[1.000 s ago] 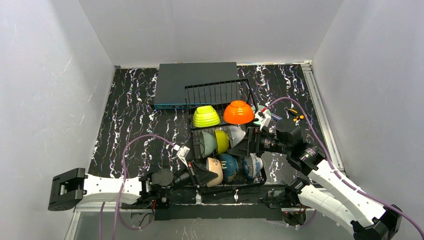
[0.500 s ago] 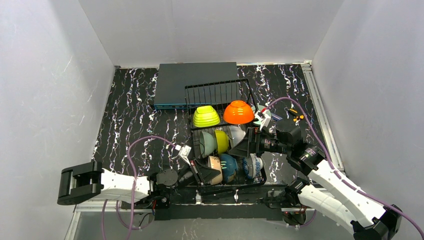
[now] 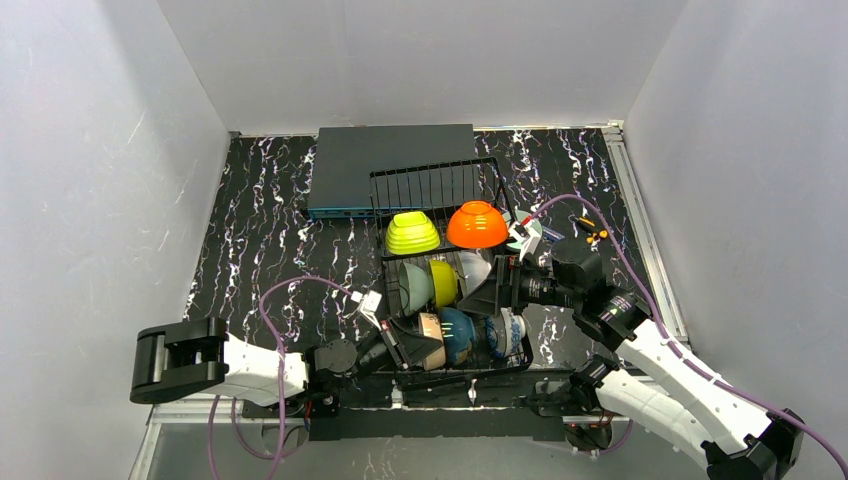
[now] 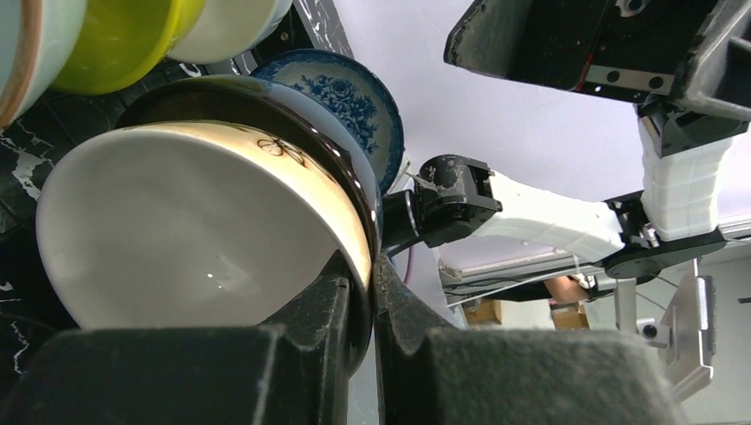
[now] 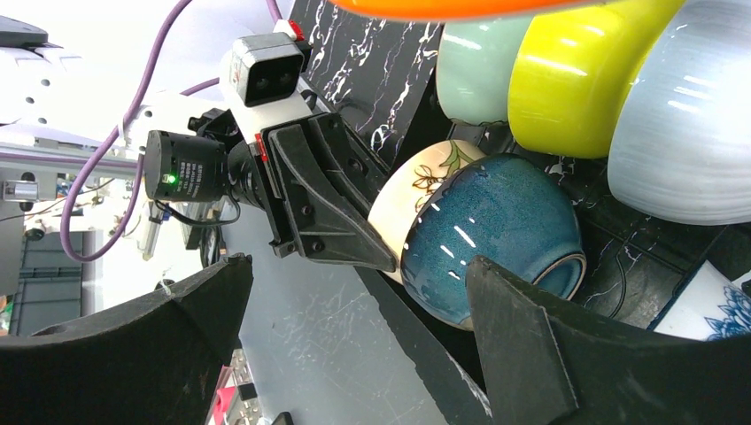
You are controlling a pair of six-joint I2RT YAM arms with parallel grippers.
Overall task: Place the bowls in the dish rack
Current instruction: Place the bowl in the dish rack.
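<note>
While its two black fingers (image 4: 319,310) pinch the thin brown-edged rim of a glossy beige bowl (image 4: 204,221), one on either side of the wall, the left gripper (image 4: 372,292) reaches into the near left corner of the black wire dish rack (image 3: 430,185). That bowl stands on edge in the rack's front row, tight beside a speckled deep-teal bowl (image 5: 487,235). Beyond the teal one leans a white bowl with a blue flower pattern (image 4: 350,97). A thin line drawing of leaves marks the beige glaze.

In the middle row stand a pale mint bowl (image 3: 415,284), a smooth yellow bowl (image 3: 444,282) and a streaked grey-white bowl (image 5: 682,150). A ribbed lime-green bowl (image 3: 412,232) and a shiny orange bowl (image 3: 477,224) sit domes up at the back.

The right gripper (image 3: 487,290) hangs over the rack's right side, jaws spread wide and holding nothing, with the teal bowl just beyond its fingertips.

A flat dark grey box (image 3: 370,165) lies behind the rack on the black marbled table (image 3: 260,240).
</note>
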